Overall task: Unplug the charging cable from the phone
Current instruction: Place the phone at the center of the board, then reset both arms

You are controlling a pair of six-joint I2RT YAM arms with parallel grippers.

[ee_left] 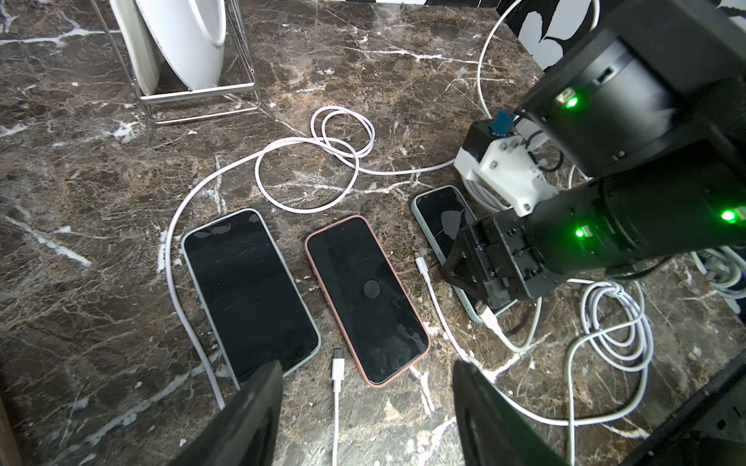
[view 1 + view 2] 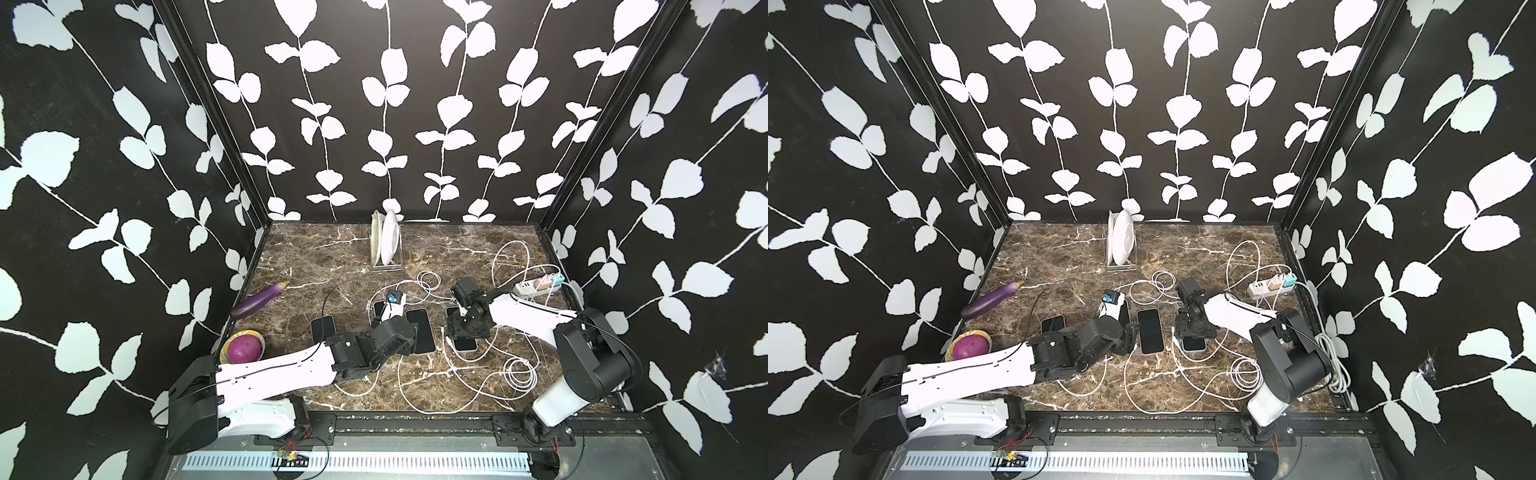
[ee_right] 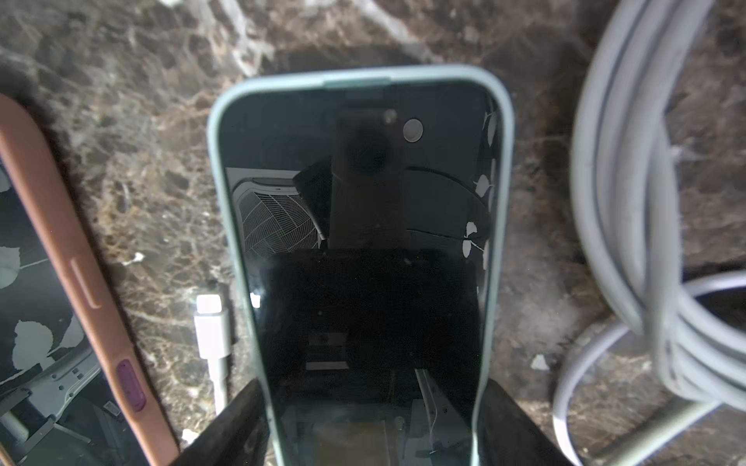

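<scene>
Right wrist view: my right claw (image 3: 373,387) clamps the phone (image 3: 363,181) by its two long edges, cable not yet out.
Both fingers press the pale case; the phone lies flat on the table (image 3: 141,161) and runs ahead of the claw. Its cable (image 1: 490,318) sits plugged into the end beneath my right palm, seen only in the left wrist view, so I judge the pull itself is left to do. My left claw (image 1: 367,367) hangs open and empty to the right claw's left, above a loose plug (image 1: 338,363) and the pink phone (image 1: 365,300). Bracing looks done; the left claw must reach that cable.
</scene>
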